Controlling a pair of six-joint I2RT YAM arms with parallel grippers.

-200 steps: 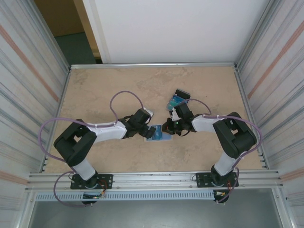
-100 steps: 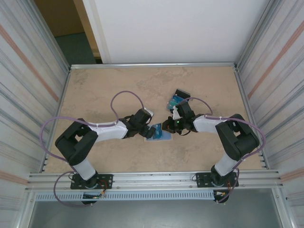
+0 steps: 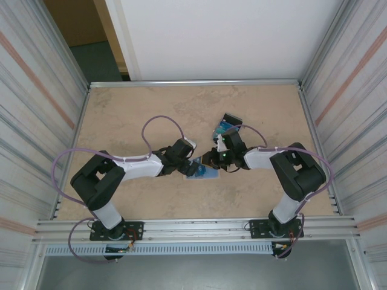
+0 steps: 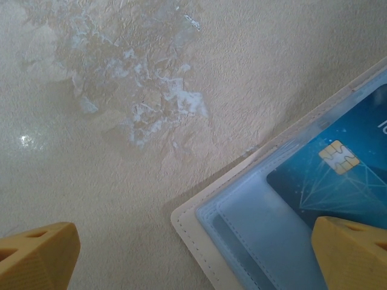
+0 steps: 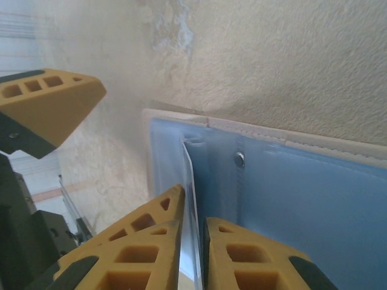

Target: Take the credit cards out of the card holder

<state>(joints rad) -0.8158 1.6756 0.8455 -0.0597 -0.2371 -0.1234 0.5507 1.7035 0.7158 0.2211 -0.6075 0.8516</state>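
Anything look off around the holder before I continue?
Nothing damaged. The right gripper is part open around a thin sheet standing on edge from the card holder; card or clear flap, I cannot tell. A blue chip card sits in its slot.

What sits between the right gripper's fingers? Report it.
In the right wrist view, a thin pale sheet, likely a card, stands edge-on between the fingers, rising from the card holder.

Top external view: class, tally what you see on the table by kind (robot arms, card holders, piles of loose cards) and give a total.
Robot arms: 2, left arm and right arm
Card holder: 1
Pile of loose credit cards: 1
Total: 4
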